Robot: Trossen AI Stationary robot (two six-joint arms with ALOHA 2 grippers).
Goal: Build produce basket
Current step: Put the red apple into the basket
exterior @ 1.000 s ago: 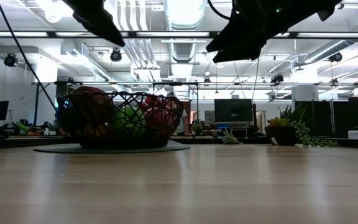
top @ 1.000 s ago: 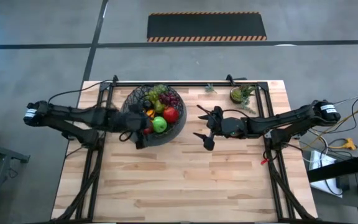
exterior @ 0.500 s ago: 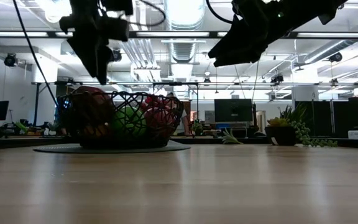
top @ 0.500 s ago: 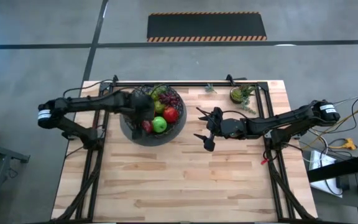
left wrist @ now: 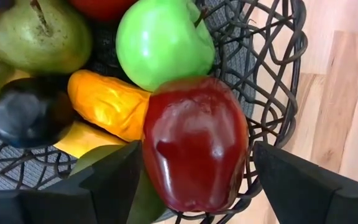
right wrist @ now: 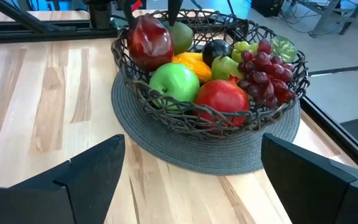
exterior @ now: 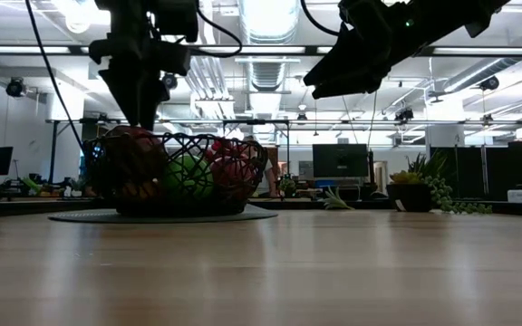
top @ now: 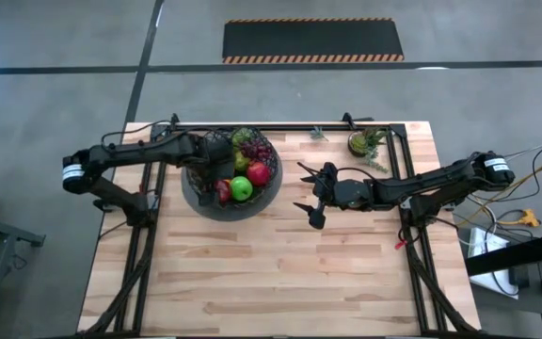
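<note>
Black wire-mesh basket [top: 231, 179], round and see-through, sits on a round grey woven mat [right wrist: 229, 158] toward the far left part of the light wooden slat table [top: 280, 273]. Produce inside the basket: dark red apple [left wrist: 194, 143] against the basket wall, green apple [left wrist: 163, 42] just beside it, orange piece [left wrist: 107, 102] touching both, small black fruit [left wrist: 27, 112], pear [left wrist: 36, 31], a red pomegranate [right wrist: 225, 102], dark red grapes [right wrist: 266, 78], green grapes [right wrist: 244, 50].

Left gripper [top: 216, 166] hangs directly above the basket on the dark red apple's side. Fingers wide apart, nothing held; the dark red apple lies between them and below, not touched.

Right gripper [top: 309, 196] hovers over bare table well to the right of the basket, facing it. Fingers spread wide, empty.

Small green leafy potted plant [top: 364, 142] stands at the far edge, right of the basket.
</note>
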